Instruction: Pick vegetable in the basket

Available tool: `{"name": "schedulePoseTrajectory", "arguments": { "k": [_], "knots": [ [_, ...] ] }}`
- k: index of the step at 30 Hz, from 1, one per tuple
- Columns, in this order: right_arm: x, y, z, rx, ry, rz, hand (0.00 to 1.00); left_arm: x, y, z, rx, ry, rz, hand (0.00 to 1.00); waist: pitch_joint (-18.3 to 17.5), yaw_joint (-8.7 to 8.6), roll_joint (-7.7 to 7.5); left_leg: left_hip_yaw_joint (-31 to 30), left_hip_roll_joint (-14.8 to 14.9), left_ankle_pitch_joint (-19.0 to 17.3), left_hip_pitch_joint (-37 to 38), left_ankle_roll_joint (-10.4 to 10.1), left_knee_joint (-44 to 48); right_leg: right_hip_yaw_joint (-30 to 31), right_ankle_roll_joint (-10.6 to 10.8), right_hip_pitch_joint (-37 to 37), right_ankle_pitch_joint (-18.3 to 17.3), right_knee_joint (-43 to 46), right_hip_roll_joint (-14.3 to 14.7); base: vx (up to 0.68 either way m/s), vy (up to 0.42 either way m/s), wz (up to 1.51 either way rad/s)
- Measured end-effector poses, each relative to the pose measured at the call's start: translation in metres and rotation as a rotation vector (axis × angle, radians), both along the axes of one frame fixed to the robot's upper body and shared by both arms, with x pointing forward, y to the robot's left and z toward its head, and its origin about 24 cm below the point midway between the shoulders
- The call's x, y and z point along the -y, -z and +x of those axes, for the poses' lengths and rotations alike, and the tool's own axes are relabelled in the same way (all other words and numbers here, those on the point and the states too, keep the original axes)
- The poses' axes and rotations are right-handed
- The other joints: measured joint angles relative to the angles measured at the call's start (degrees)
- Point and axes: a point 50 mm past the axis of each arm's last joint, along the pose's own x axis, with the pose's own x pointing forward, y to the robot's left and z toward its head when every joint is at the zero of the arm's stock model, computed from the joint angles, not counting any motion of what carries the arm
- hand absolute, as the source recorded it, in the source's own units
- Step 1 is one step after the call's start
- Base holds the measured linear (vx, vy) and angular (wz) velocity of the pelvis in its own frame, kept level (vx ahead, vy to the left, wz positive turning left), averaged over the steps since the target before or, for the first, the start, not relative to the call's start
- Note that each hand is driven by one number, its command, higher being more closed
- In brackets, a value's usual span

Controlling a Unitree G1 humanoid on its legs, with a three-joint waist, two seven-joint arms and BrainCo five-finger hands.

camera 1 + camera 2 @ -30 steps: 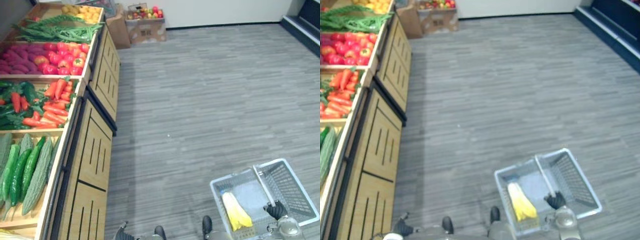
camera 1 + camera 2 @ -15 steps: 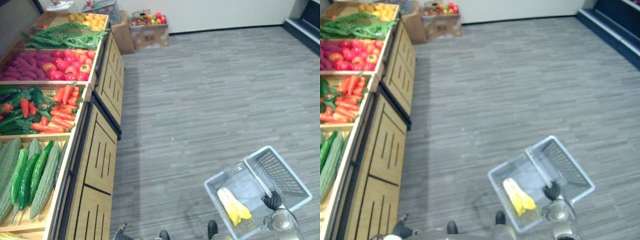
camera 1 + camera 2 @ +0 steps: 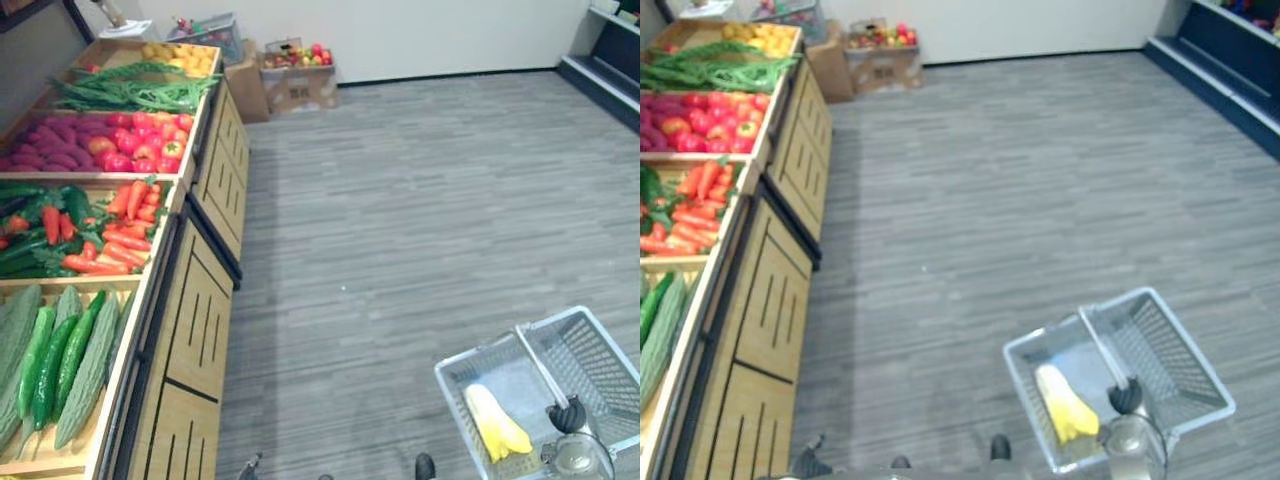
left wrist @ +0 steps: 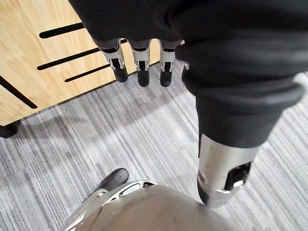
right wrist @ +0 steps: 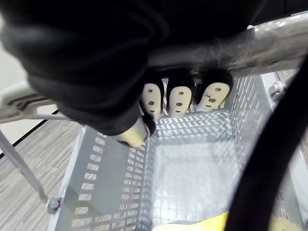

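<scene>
A grey mesh basket (image 3: 592, 352) hangs at my lower right, just above the floor. My right hand (image 3: 568, 414) is shut on the basket's handle (image 5: 231, 45), with its fingers (image 5: 180, 99) curled under the bar. A yellow vegetable (image 3: 497, 425) lies in the basket's near end. My left hand (image 4: 139, 67) hangs open beside the wooden stand (image 4: 43, 57), holding nothing. The stand's crates hold bitter gourds and cucumbers (image 3: 60, 360), carrots (image 3: 120, 220), red peppers (image 3: 140, 140) and green beans (image 3: 130, 90).
The wooden produce stand (image 3: 195, 330) runs along my left side. A cardboard box of fruit (image 3: 295, 70) stands against the far wall. A dark raised platform (image 3: 610, 75) lies at the far right. Open grey floor (image 3: 400, 210) spreads between them.
The whole view has shifted, so the camera moved. The basket still hangs from my right hand with the yellow vegetable inside.
</scene>
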Motion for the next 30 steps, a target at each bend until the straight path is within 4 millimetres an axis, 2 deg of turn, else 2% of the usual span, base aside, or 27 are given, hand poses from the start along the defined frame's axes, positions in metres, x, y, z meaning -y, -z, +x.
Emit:
{"name": "schedulePoseTrajectory", "arguments": {
  "k": [4,8,9,11,12,14,15,16,18,19,20,23,25,26,27,28,29,30],
  "knots": [
    [-0.001,-0.001,0.004,0.015,0.002,0.007,1.0,0.001,-0.001,-0.001,0.006,-0.001,-0.001,0.0,0.06,0.07,-0.11,0.31,-0.66,0.07,-0.01,0.13,-0.31,0.4,0.02,-0.38,-0.02,0.42,-0.44,0.0,0.011,-0.03],
    [-0.001,0.0,0.003,0.018,0.01,0.018,1.0,0.002,-0.003,0.003,0.02,0.007,0.005,0.0,0.18,0.2,-0.29,1.6,-1.15,-0.18,0.17,0.64,-0.31,1.75,0.37,-3.33,-1.09,5.46,-1.09,-0.03,0.039,-0.16],
    [-0.001,0.0,0.001,0.012,0.016,0.018,1.0,0.003,-0.004,0.005,0.028,0.014,0.005,0.0,0.65,0.09,-0.97,1.63,-1.65,-0.47,0.72,1.06,-0.33,2.1,0.68,-4.26,-2.56,8.7,-1.71,-0.05,0.057,-0.03],
    [0.001,0.001,-0.001,0.008,0.03,0.018,1.0,0.004,-0.005,0.007,0.037,0.02,0.002,0.0,0.85,-0.01,-0.8,1.62,-2.18,-1.27,1.74,1.52,-0.46,2.24,0.7,-5.62,-3.77,13.71,-2.47,-0.06,0.041,-0.01],
    [0.002,0.001,-0.003,0.003,0.045,0.018,1.0,0.006,-0.006,0.009,0.048,0.023,-0.001,0.0,1.5,0.02,-0.84,1.58,-2.32,-1.88,2.35,2.31,-0.59,2.38,0.72,-7.69,-3.84,19.18,-2.64,-0.1,0.059,-0.04],
    [0.0,0.004,-0.005,0.003,0.066,0.036,1.0,0.003,-0.008,0.011,0.064,0.018,0.01,0.0,2.33,-0.02,-0.83,1.51,-2.6,-2.13,3.98,2.73,-0.8,2.4,-0.31,-11.83,-3.15,29.58,-3.33,-0.09,0.075,0.0],
    [-0.002,0.005,-0.005,-0.001,0.069,0.042,1.0,0.001,-0.009,0.011,0.066,0.013,0.014,0.0,2.44,0.0,-1.0,1.5,-2.64,-2.22,4.37,2.88,-0.81,2.38,-1.4,-13.31,-2.34,32.78,-3.54,-0.03,0.067,0.05],
    [-0.003,0.005,-0.005,-0.001,0.068,0.044,1.0,0.0,-0.009,0.011,0.064,0.014,0.016,0.0,2.91,-0.06,-1.06,1.25,-2.58,-2.32,5.02,3.09,-1.17,2.22,-1.51,-14.13,-1.53,34.67,-3.68,0.0,0.036,0.04],
    [-0.004,0.005,-0.004,0.002,0.066,0.046,1.0,0.0,-0.009,0.012,0.063,0.01,0.022,0.0,3.35,-0.13,-1.31,0.96,-2.23,-2.2,4.95,3.55,-1.37,0.96,-2.21,-14.76,-2.63,34.53,-4.38,0.08,-0.012,0.04],
    [-0.004,0.004,0.0,0.012,0.062,0.048,1.0,0.0,-0.008,0.013,0.055,0.007,0.026,0.0,4.24,0.03,-1.28,0.91,-1.67,-2.2,4.7,3.55,-1.26,-0.85,-3.07,-14.31,-3.2,31.3,-4.34,0.11,-0.06,-0.03],
    [-0.006,0.003,0.004,0.022,0.058,0.053,1.0,0.0,-0.007,0.014,0.054,0.002,0.032,0.0,4.81,0.02,-0.99,0.86,-1.33,-2.21,4.64,3.52,-1.1,-1.46,-3.06,-13.99,-3.18,28.67,-4.15,0.11,-0.104,-0.08],
    [-0.009,0.001,0.013,0.05,0.057,0.072,1.0,-0.002,-0.008,0.025,0.064,-0.01,0.056,0.0,7.69,-0.08,-1.79,0.01,1.15,-3.54,4.07,1.4,0.42,-1.83,-0.94,-13.94,-1.16,14.73,-3.23,0.16,-0.175,0.09],
    [-0.013,0.004,0.011,0.045,0.064,0.087,1.0,-0.008,-0.009,0.028,0.07,-0.031,0.07,0.0,8.2,-0.13,-3.56,-0.75,2.21,-5.08,4.52,-1.19,1.53,-1.81,0.59,-13.92,0.92,7.58,-3.83,0.25,-0.245,0.23],
    [-0.016,0.007,0.009,0.038,0.067,0.099,1.0,-0.014,-0.009,0.027,0.064,-0.045,0.088,0.0,8.28,-0.14,-5.04,-1.45,2.52,-6.34,5.36,-3.19,1.97,-1.83,0.58,-14.11,2.28,5.8,-4.58,0.41,-0.432,0.28],
    [-0.016,0.008,0.008,0.035,0.07,0.099,1.0,-0.014,-0.007,0.027,0.05,-0.053,0.094,0.0,8.43,-0.5,-4.35,-2.71,4.22,-7.24,6.13,-4.87,1.67,-2.41,-0.2,-14.65,6.46,9.63,-3.23,0.35,-0.373,0.26],
    [-0.014,0.007,0.008,0.036,0.071,0.093,1.0,-0.009,-0.006,0.029,0.049,-0.058,0.079,0.0,8.11,-0.44,-2.67,-3.36,5.63,-7.65,6.11,-5.53,1.49,-3.25,-1.26,-15.78,3.99,12.47,-1.89,0.51,-0.376,0.13],
    [-0.014,0.006,0.009,0.042,0.069,0.089,1.0,0.0,-0.005,0.032,0.056,-0.06,0.054,0.0,7.52,-0.33,-1.23,-3.82,7.81,-7.06,6.35,-6.24,1.52,-4.38,-2.73,-18.21,-0.13,17.52,-0.12,0.44,-0.257,-0.07],
    [-0.017,0.006,0.011,0.043,0.055,0.094,1.0,0.004,-0.004,0.033,0.058,-0.062,0.048,0.0,7.25,-0.25,-0.13,-3.9,9.23,-5.25,7.1,-7.97,1.61,-5.05,-4.19,-19.48,-3.25,22.42,0.67,0.5,-0.316,-0.05]
  ]
}}
